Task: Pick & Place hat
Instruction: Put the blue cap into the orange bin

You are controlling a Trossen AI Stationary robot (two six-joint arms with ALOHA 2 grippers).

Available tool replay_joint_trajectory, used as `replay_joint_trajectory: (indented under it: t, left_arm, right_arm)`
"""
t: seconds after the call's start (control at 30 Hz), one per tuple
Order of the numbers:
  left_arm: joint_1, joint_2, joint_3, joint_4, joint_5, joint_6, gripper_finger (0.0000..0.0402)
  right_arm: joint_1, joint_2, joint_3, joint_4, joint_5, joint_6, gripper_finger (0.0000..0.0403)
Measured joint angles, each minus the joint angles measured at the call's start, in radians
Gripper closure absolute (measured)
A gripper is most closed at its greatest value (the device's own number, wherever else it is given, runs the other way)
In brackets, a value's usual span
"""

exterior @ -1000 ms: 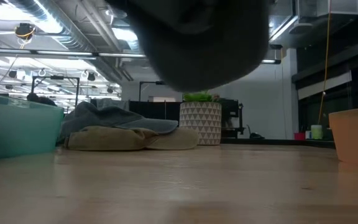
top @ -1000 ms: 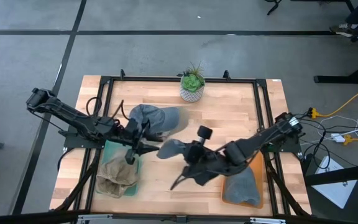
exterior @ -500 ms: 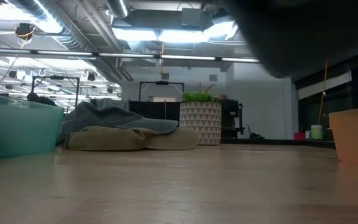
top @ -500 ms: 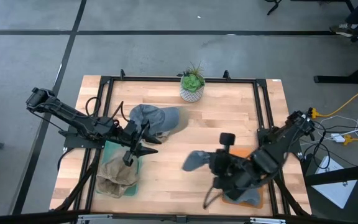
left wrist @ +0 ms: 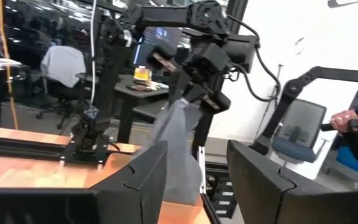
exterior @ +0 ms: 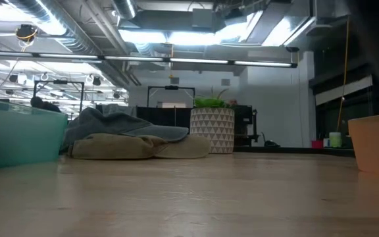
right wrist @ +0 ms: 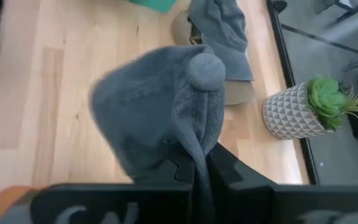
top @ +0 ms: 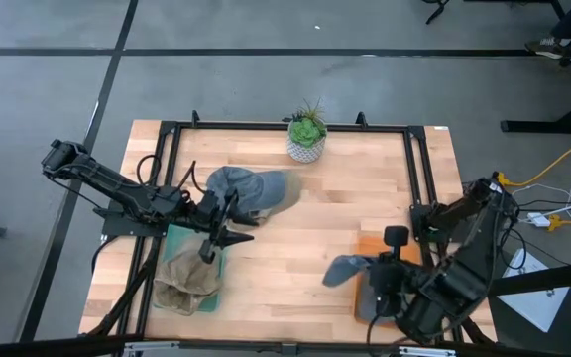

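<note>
No brand, label or legible writing shows on any item in these views. The right gripper (top: 377, 281) sits over the near right part of the worktop (top: 345, 213), its fingers (right wrist: 229, 169) clamped narrow on a fold of the grey cloth hat (top: 349, 270); in the right wrist view the hat (right wrist: 160, 115) bulges out past the fingers, a rounded fold uppermost. The hat hangs clear of the wood, just beside the orange bin (top: 377, 245), which the right arm largely covers from above. In the left wrist view the same hat (left wrist: 178, 146) dangles as a long grey drape from the right arm's gripper (left wrist: 201, 102). The left gripper (top: 228, 236) waits over the left part of the worktop, its fingers (left wrist: 135, 177) partly open with nothing between them, next to the teal bin (top: 176, 241). A tan hat (top: 186, 281) is heaped in the teal bin. A grey cap (top: 251, 190) lies on the wood behind the left gripper, toward the potted plant (top: 307, 134) at the far edge. From the low view the grey cap (exterior: 120, 125) rests over a tan piece (exterior: 137, 147), beside the plant's patterned white pot (exterior: 212, 130); the teal bin wall (exterior: 18, 138) fills the left edge and the orange bin (exterior: 376, 150) the right. A black metal frame (top: 285, 127) runs round the worktop. Beyond it, the left wrist view shows office chairs and a hand (left wrist: 342, 119) at the edge.
</note>
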Motion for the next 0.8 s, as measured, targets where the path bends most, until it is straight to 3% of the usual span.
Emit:
replay_joint_trajectory:
  t: [0.2,0.6,0.8]
  left_arm:
    - [0.0,0.0,0.0,-0.001,-0.035,-0.002,0.024]
    - [0.0,0.001,0.0,-0.001,-0.038,-0.007,0.024]
    - [0.006,0.052,-0.001,-0.001,0.017,0.002,0.0251]
  right_arm:
    - [0.06,-0.001,0.0,0.0,-0.019,0.11,0.0394]
    - [0.064,-0.001,0.0,-0.001,-0.273,0.313,0.0394]
    - [0.063,-0.001,0.0,-0.001,-0.24,0.338,0.0394]
